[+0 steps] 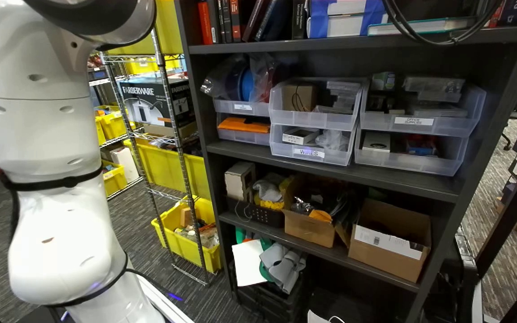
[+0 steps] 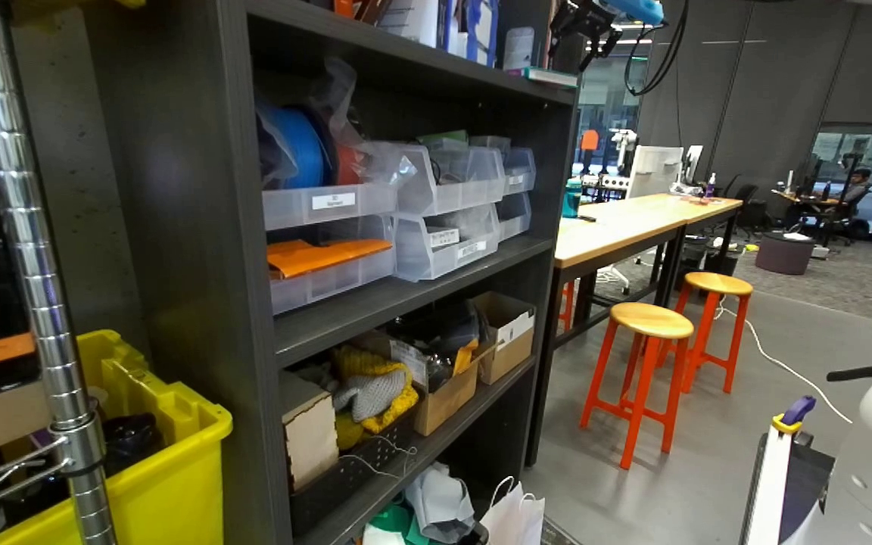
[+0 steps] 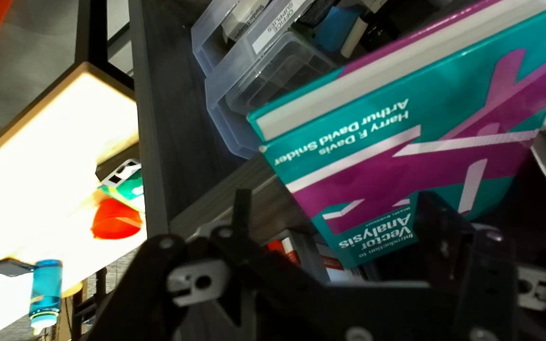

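Note:
My gripper (image 3: 334, 203) is open, with its fingers wide apart and nothing seen between them. In the wrist view, a teal and purple book (image 3: 396, 161) titled Vector Analysis lies in front of the fingers; its printing appears upside down. The right finger overlaps the cover in the picture; I cannot tell whether it touches. In an exterior view the gripper (image 2: 571, 59) hangs beside the right end of the shelf's top level, near the flat book (image 2: 549, 76). The book also lies flat on the top level in an exterior view (image 1: 420, 26), where the gripper is out of frame.
A dark bookshelf (image 1: 330, 176) holds clear bins (image 1: 413, 123), cardboard boxes (image 1: 388, 240) and upright books (image 1: 222, 22). Blue-bound volumes (image 1: 346, 22) stand beside the flat book. Black cables (image 1: 424, 40) hang before it. A wooden table (image 2: 618, 223) and stools (image 2: 652, 321) are beyond the shelf.

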Robot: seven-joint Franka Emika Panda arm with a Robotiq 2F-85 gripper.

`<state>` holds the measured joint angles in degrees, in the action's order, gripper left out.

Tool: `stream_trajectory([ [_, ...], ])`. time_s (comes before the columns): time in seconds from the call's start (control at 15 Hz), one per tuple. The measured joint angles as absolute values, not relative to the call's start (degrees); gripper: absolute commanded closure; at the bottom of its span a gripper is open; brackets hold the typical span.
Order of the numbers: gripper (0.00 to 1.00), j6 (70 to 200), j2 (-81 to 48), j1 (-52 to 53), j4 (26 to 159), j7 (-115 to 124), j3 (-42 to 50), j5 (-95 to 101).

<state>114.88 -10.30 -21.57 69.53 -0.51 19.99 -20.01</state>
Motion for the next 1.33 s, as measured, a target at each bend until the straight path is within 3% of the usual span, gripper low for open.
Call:
stream_trajectory([
  [1.33,0.0,111.05,-5.55,-27.42,76.82,-6.36,21.67,-35.09],
])
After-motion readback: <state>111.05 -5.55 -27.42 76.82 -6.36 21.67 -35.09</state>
